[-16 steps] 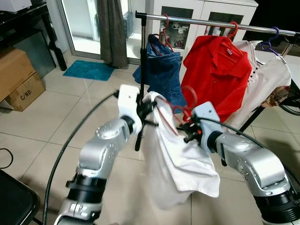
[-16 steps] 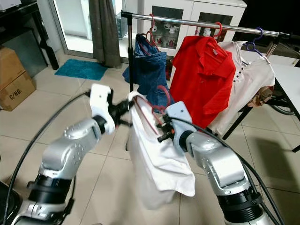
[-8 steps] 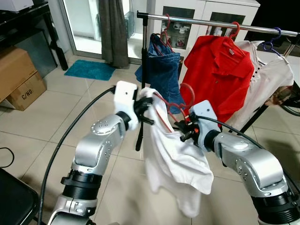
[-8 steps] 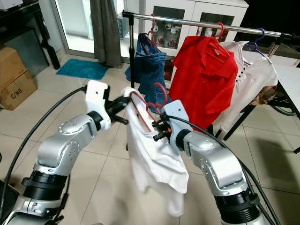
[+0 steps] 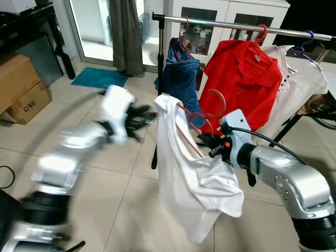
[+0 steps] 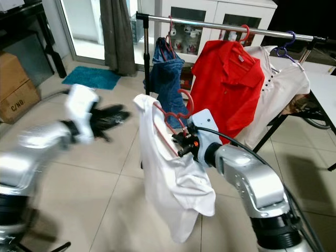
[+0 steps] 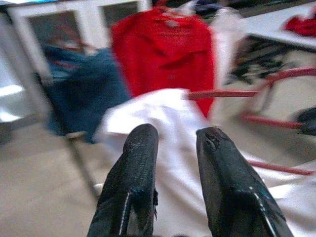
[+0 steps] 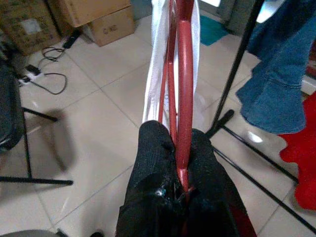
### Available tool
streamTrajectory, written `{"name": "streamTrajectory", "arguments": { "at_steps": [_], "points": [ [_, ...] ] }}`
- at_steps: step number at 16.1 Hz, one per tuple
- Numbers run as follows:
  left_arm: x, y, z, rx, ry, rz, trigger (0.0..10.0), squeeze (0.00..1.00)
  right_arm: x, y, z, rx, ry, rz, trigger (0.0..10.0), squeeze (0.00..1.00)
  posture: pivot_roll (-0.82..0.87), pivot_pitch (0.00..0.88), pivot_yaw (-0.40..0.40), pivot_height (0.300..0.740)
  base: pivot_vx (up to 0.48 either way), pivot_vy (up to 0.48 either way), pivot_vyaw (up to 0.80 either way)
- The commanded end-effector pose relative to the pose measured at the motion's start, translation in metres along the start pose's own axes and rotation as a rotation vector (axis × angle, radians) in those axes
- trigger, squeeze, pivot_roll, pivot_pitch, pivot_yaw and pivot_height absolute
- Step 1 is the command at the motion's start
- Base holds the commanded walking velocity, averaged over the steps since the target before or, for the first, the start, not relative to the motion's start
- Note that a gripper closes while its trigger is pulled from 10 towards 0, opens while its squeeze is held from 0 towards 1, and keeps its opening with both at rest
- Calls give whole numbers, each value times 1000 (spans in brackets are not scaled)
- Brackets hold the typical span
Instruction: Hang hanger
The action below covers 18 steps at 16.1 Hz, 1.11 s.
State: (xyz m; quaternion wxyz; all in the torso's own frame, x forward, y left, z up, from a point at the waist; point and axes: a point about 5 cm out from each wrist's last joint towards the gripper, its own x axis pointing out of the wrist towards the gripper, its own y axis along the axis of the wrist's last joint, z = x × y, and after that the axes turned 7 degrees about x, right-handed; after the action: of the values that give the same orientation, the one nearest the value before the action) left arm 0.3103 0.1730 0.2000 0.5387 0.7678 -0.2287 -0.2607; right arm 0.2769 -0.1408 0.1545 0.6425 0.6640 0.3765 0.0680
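Observation:
A white shirt [image 5: 191, 178] hangs on a red hanger [image 5: 195, 122] in front of me, the hanger's hook [image 5: 213, 101] pointing up. My right gripper [image 5: 208, 145] is shut on the hanger's red bar, which runs between its fingers [image 8: 153, 148] in the right wrist view. My left gripper [image 5: 143, 115] is blurred, apart from the shirt's shoulder on its right, and stands open with nothing between its fingers [image 7: 140, 148]. Behind the shirt runs the clothes rail [image 5: 236, 25], higher than the hook.
On the rail hang blue jeans [image 5: 181, 79], a red shirt [image 5: 241, 79] and a pale shirt [image 5: 302, 89]. The rail's black post [image 5: 159, 68] stands just behind the white shirt. Cardboard boxes [image 5: 21, 86] and a blue mat [image 5: 100, 77] lie far left; a table edge [image 5: 331, 79] is right.
My left gripper has let go of the shirt's shoulder and swung away to the left. The shirt now hangs from the hanger in my right gripper alone.

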Motion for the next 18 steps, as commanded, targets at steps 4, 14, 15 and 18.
{"name": "streamTrajectory", "arguments": {
  "at_steps": [4, 14, 15, 18],
  "points": [
    [-41, -24, -45, 140, 87, -122, 10000, 1000, -25, 20, 0, -15, 171, 126, 10000, 0, -154, 0, -17, 740, 0, 0, 0],
    [-45, -43, -55, 237, 36, -60, 10000, 0, -46, 29, -17, -94, 415, 158, 10000, 0, -158, 0, -20, 740, 0, 0, 0],
    [-39, -38, -47, 209, -9, -18, 10000, 0, -41, 29, -17, -100, 380, 153, 10000, 0, -158, 0, -20, 740, 0, 0, 0],
    [-19, -25, -5, 168, -200, 63, 10000, 0, -17, 29, -10, -103, 190, 145, 10000, 0, -160, 0, -21, 740, 0, 0, 0]
  ]
}}
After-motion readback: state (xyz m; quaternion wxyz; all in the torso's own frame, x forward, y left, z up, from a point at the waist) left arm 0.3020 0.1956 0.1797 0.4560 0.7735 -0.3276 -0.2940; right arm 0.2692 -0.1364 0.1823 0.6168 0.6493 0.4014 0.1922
